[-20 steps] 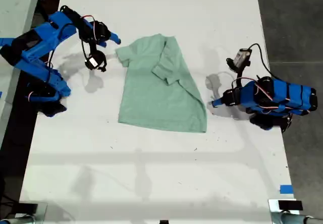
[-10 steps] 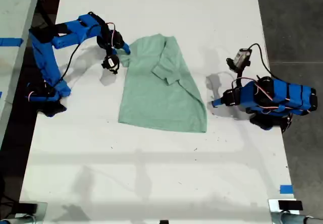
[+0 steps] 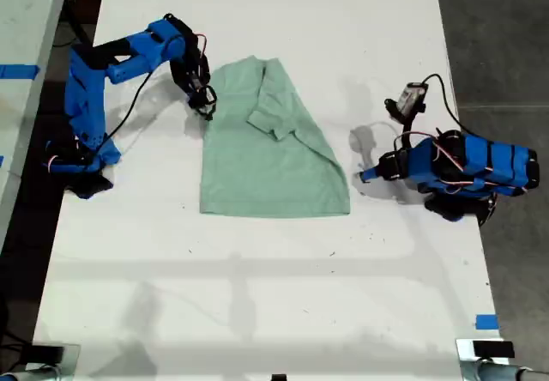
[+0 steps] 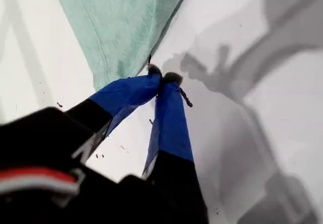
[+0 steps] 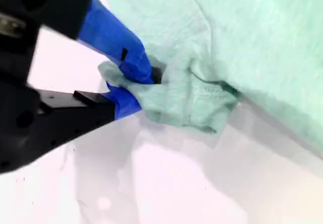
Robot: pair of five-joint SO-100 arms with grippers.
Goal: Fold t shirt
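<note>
While the t shirt (image 3: pixel 270 154) lies flat mid-surface, long axis running toward the exterior view's bottom, its sleeve on the exterior view's left is pinched in the second gripper (image 5: pixel 132 82), jaws closed on cloth. The first gripper (image 4: pixel 162 77), jaws together and empty, rests beside the opposite edge. No writing is readable.

The t shirt (image 3: pixel 270 154): mint-green, wrinkled, lying flat on the table, one side already folded over its middle. Its bunched sleeve edge sits pinched between the second gripper's (image 5: pixel 132 85) jaws; its far corner lies just beyond the first gripper's (image 4: pixel 162 77) closed tips.
</note>
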